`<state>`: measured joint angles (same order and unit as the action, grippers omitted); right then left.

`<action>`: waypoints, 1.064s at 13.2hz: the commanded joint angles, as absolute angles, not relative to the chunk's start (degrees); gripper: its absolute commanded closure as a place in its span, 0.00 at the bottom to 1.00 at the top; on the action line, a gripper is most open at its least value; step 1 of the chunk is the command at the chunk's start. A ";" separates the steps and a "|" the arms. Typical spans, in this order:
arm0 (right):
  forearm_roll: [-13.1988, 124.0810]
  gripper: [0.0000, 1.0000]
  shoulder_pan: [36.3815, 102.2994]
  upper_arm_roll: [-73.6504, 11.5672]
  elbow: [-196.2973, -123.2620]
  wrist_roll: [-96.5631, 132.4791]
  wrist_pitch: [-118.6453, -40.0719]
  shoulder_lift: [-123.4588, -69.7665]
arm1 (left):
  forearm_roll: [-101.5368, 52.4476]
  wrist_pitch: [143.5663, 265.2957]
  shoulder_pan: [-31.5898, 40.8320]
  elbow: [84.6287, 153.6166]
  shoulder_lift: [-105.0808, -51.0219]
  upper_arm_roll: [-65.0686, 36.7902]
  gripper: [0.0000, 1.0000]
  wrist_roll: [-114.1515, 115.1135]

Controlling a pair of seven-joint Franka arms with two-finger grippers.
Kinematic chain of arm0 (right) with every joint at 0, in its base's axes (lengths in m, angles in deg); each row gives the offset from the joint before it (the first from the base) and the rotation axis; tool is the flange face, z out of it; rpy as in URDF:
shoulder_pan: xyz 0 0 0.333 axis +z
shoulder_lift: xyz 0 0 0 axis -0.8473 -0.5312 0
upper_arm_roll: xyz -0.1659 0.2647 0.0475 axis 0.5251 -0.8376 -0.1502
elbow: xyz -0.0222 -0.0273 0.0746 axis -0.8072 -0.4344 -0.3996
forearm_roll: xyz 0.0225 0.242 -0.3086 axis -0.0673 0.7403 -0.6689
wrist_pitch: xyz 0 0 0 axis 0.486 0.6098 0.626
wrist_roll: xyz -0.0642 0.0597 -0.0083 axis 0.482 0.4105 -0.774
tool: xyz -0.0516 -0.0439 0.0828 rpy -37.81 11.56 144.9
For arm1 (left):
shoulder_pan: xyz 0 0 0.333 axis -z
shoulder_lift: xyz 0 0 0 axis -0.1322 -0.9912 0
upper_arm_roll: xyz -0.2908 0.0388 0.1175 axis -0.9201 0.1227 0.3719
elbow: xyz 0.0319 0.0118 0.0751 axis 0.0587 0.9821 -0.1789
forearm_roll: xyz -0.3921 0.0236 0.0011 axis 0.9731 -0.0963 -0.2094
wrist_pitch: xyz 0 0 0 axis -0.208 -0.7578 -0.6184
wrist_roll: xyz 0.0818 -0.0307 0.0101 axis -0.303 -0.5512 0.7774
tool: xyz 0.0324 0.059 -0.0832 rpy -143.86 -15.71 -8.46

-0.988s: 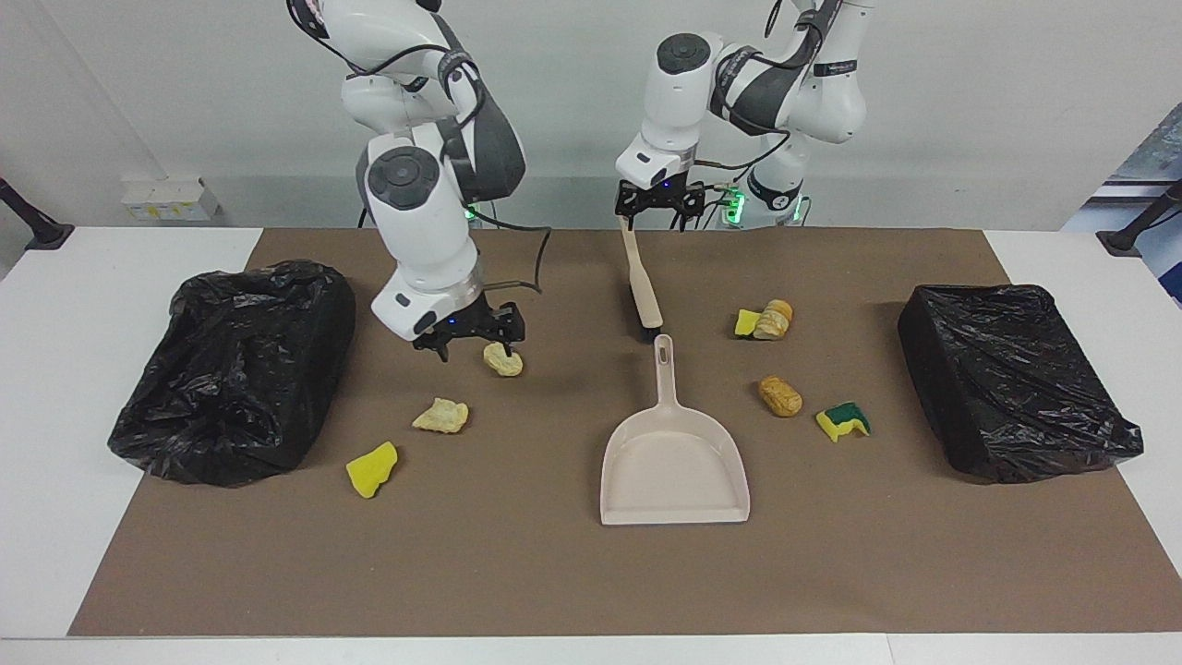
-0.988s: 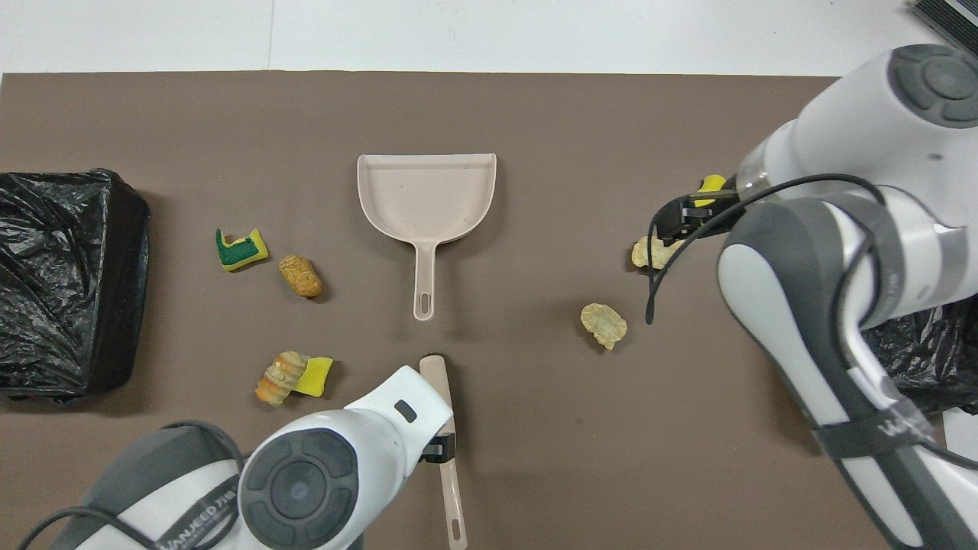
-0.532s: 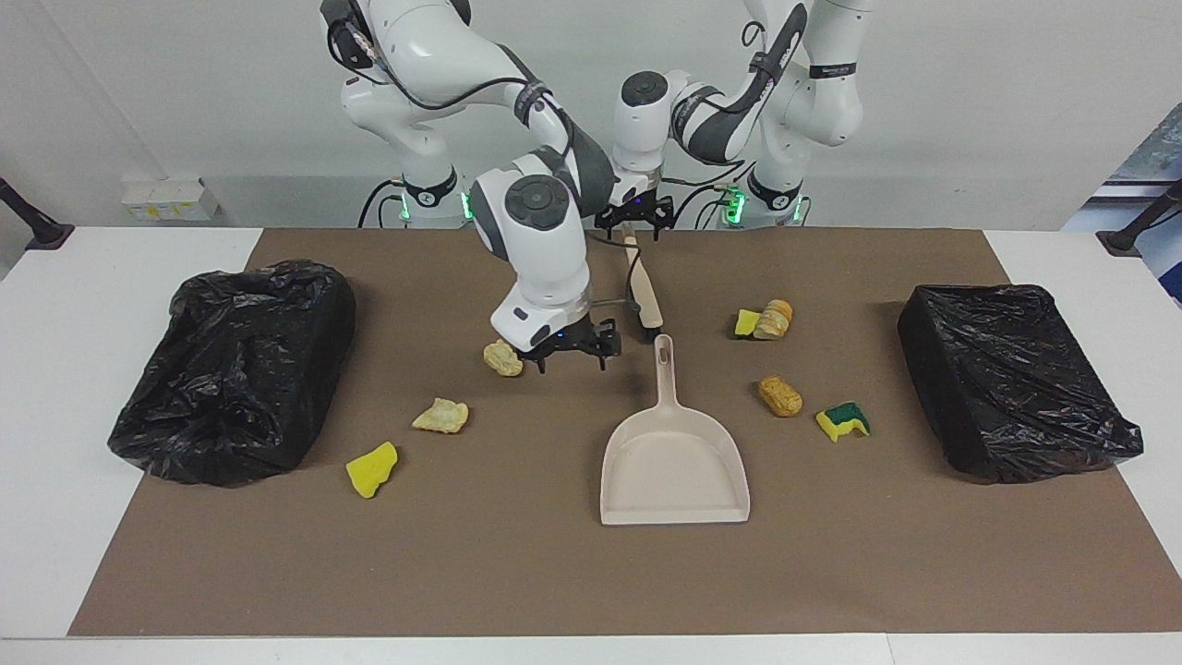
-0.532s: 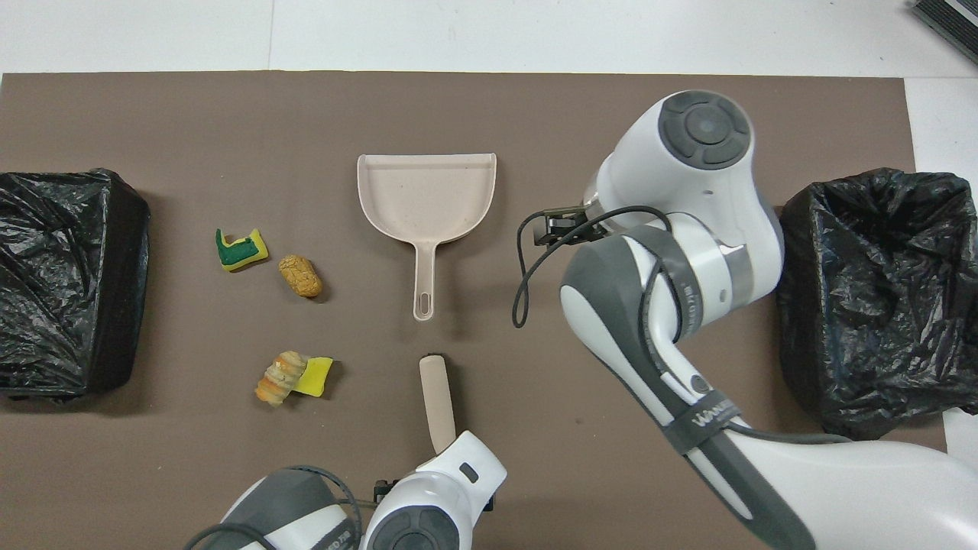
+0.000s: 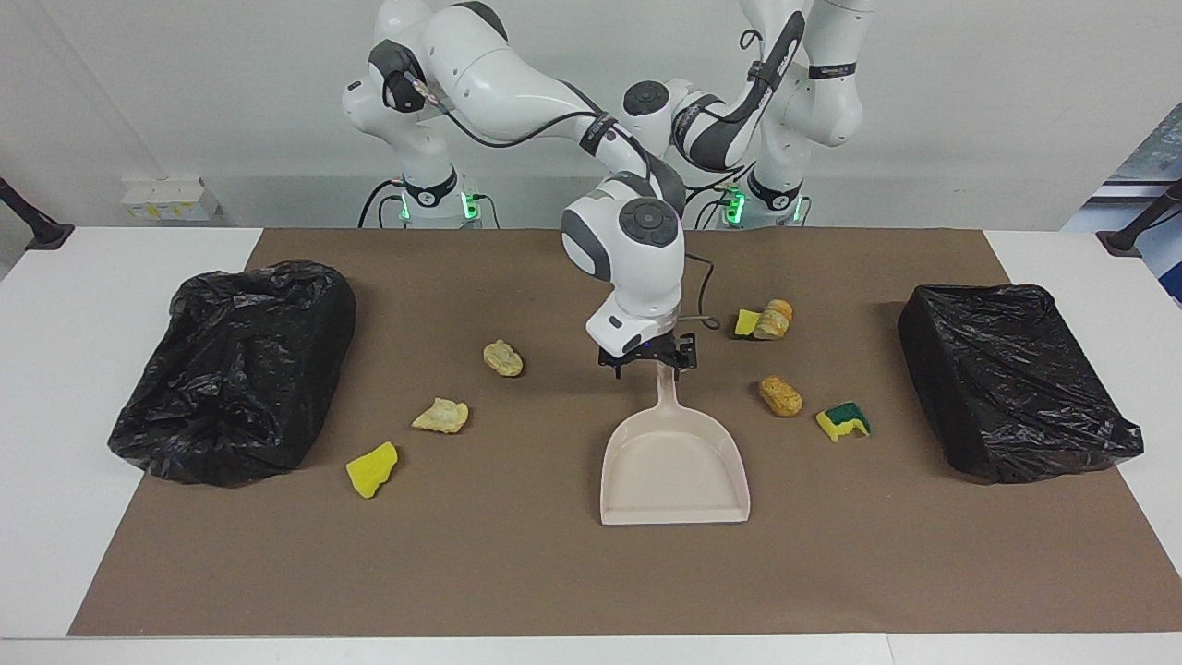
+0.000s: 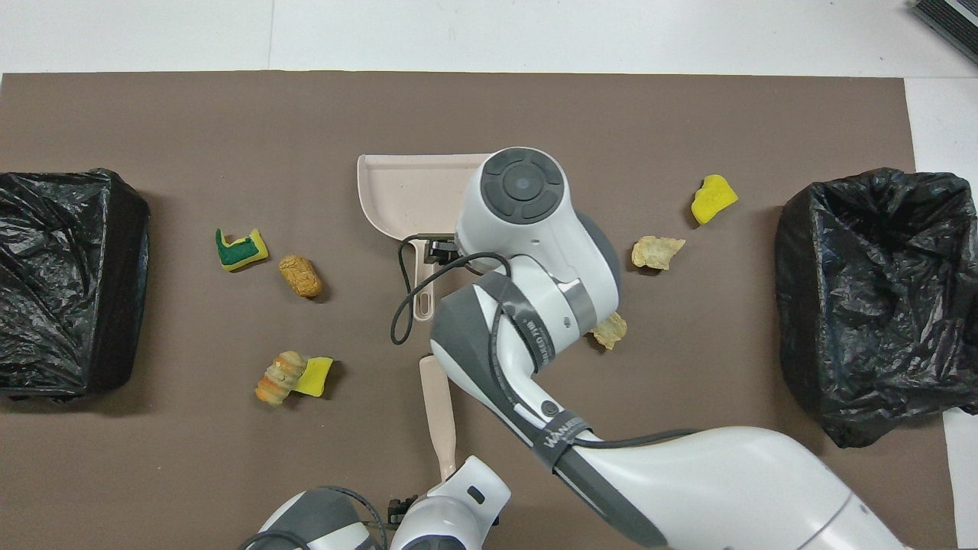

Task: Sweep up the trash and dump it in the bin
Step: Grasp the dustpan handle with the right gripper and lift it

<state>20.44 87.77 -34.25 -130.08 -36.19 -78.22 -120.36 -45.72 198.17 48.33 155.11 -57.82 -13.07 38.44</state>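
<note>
Covering the white table (image 5: 55, 369) (apparently paper): brown mat (image 5: 517, 573).

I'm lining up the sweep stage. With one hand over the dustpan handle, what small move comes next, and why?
Probably lower the right hand and close it on the handle of the dustpan. It hangs right over the handle with fingers apart, while the pan lies flat on the mat. The left hand is at the handle end of the brush, and the scraps, like the bread lump, are unswept.
</note>
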 commanded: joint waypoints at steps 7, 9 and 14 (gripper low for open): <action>17.73 0.26 89.29 -34.30 -126.96 -38.12 -77.86 -123.28 | -45.63 190.26 45.94 151.61 -56.92 -11.90 1.00 36.28; 17.73 0.57 89.38 -34.30 -127.04 -38.03 -77.60 -122.76 | -46.69 186.91 44.79 151.52 -55.78 -11.73 1.00 36.28; 18.78 1.00 86.58 -34.65 -127.22 -34.62 -77.43 -121.45 | -53.62 179.44 34.35 151.08 -51.91 -11.81 1.00 36.28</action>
<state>18.91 88.88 -34.16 -127.65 -36.72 -78.41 -122.51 -51.21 182.84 37.48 151.18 -54.18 -11.38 36.64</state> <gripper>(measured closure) 0.683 0.740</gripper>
